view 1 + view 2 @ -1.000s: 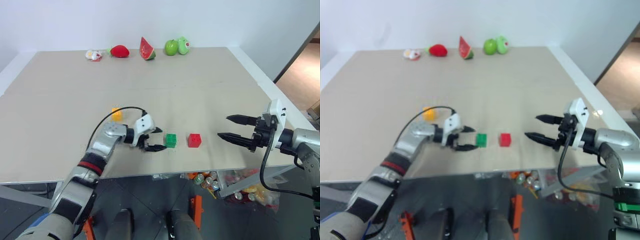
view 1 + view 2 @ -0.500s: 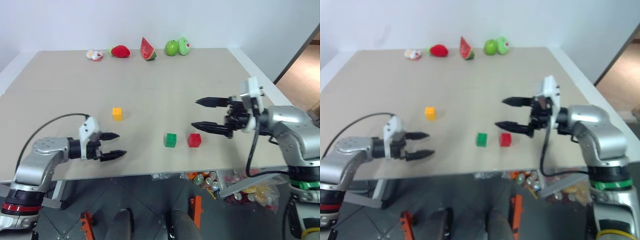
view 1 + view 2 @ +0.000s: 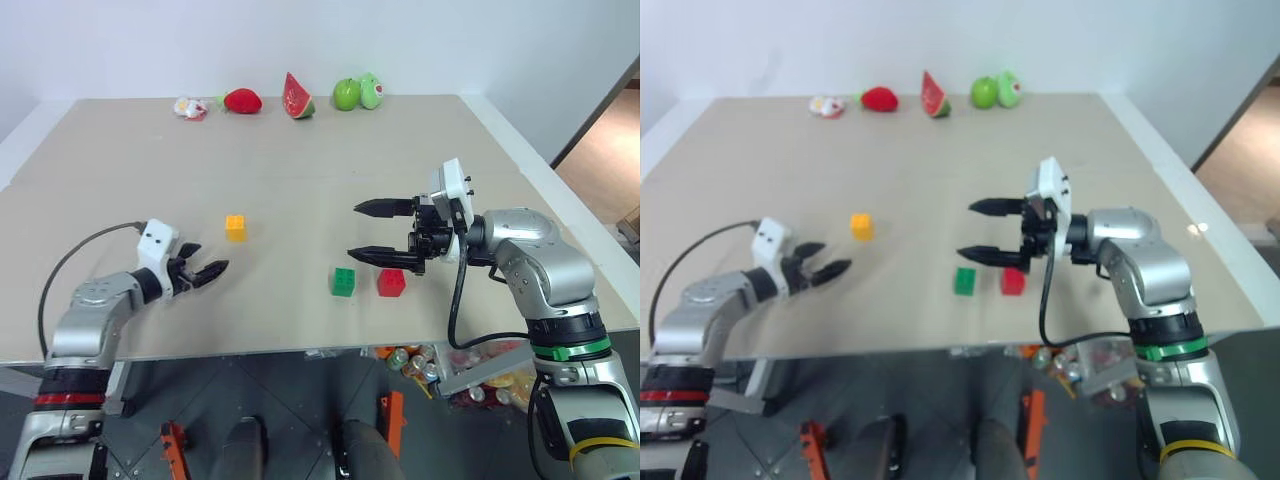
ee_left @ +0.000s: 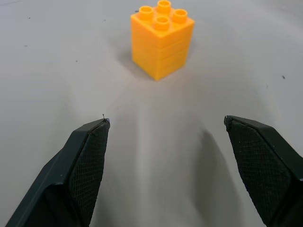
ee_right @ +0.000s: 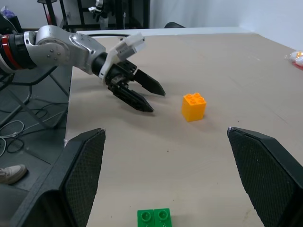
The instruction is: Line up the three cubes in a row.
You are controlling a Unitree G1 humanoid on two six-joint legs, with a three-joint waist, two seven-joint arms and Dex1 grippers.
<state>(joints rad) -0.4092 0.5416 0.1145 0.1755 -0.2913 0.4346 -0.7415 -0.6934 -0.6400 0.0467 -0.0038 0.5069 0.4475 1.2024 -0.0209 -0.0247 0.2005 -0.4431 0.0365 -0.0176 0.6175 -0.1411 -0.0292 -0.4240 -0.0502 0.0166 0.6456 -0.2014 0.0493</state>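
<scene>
Yellow-orange cube (image 3: pixel 235 227), green cube (image 3: pixel 343 281), red cube (image 3: pixel 391 283), beige table (image 3: pixel 300 170), black claw fingers (image 4: pixel 85 161)

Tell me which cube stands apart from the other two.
The yellow-orange cube: it sits alone, farther back and left, while the green cube and red cube sit side by side.
</scene>
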